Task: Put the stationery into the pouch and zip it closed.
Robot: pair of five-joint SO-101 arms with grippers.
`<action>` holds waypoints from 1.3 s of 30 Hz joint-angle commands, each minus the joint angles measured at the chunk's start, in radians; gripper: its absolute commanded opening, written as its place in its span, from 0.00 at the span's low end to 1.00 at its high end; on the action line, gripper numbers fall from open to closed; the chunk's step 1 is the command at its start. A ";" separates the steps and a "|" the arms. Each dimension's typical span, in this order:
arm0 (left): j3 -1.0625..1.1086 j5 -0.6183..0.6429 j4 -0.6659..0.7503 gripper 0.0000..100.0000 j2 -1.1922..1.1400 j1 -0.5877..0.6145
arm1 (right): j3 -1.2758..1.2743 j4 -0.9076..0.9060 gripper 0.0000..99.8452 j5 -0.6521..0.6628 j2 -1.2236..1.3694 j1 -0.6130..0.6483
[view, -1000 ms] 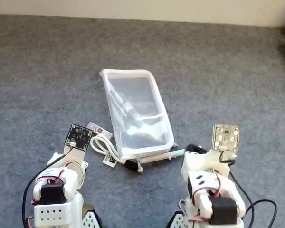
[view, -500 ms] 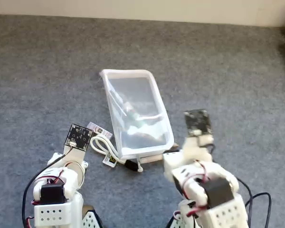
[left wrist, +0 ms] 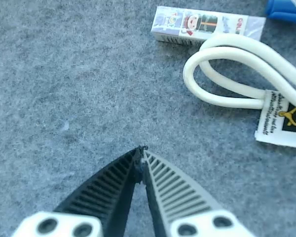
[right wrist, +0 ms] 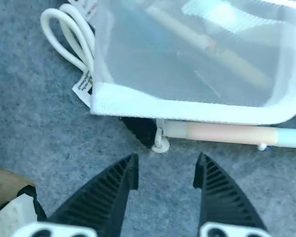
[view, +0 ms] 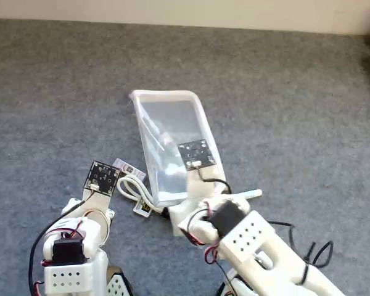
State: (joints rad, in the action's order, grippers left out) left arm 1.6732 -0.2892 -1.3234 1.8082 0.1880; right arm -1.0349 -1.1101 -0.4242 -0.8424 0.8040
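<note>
1. My right gripper [right wrist: 166, 164] has its fingers [right wrist: 116, 185] spread wide with nothing between them. It hangs just above the grey table [view: 296, 92], in front of the pouch's near hem.
2. Straight ahead of those fingertips lies the small zip pull [right wrist: 159, 139]. Beside it a pen [right wrist: 222, 134] lies along the hem, outside the pouch.
3. The pouch [right wrist: 187, 64] lies flat in the middle of the table. It is white and see-through, and something long shows through the mesh, though I cannot tell what.
4. My left gripper [left wrist: 140, 150] has its fingers [left wrist: 116, 180] pressed together, pinching nothing, low over bare table on the near left. Near it sit a looped white cable [left wrist: 237, 42] with a paper tag [left wrist: 283, 118], and past the loop a small printed box [left wrist: 207, 23].
5. I judge the pouch to be light, thin and floppy. It will probably slide and bunch on the table if I tug the zip one-handed, so I would pin a corner of the hem with one arm.
6. The pull is tiny, so I would close squarely on its tab.
7. The pen looks stiff, slim and likely to roll, so I would take it mid-barrel. The cable looks springy, so I would take it where the two strands of the loop run together.
</note>
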 commanded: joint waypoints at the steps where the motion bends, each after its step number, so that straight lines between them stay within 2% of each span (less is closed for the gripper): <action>1: 0.022 -0.008 -0.003 0.01 0.010 -0.016 | 0.054 0.084 0.19 -0.028 0.056 0.044; 10: 0.022 -0.008 -0.003 0.01 0.010 -0.016 | 0.051 0.200 0.12 -0.028 0.188 0.048; 16: 0.022 -0.008 -0.003 0.01 0.010 -0.016 | 0.051 0.243 0.12 -0.028 0.288 0.044; 22: 0.022 -0.008 -0.003 0.01 0.010 -0.016 | 0.051 0.285 0.12 -0.028 0.337 -0.039; 26: 0.022 -0.008 -0.003 0.01 0.010 -0.016 | 0.051 0.302 0.12 -0.028 0.343 -0.048; 31: 0.022 -0.008 -0.003 0.01 0.010 -0.016 | 0.051 0.332 0.00 -0.021 0.343 -0.050; 34: 0.022 -0.008 -0.003 0.01 0.010 -0.016 | 0.051 0.329 0.01 -0.018 0.337 -0.053; 39: 0.022 -0.008 -0.003 0.01 0.010 -0.016 | 0.062 0.332 0.01 0.133 0.332 -0.137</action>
State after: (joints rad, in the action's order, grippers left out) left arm 1.6732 -0.2892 -1.3234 1.8082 0.1880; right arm -1.0334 -0.7971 -0.3736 -0.4941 0.7227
